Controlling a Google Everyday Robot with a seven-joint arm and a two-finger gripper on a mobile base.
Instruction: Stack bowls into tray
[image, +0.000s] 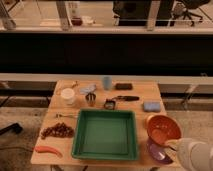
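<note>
Gripper, fingers closed, hovers over purple bowl, holding orange bowl, right of tray.

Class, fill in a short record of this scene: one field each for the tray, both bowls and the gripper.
tray: green, mid-table, nothing in it
orange-red bowl: held in the gripper, right of the tray, tilted
purple bowl: below the orange-red one, partly hidden
gripper: bottom right corner, over the purple bowl
stacking: not yet done
</note>
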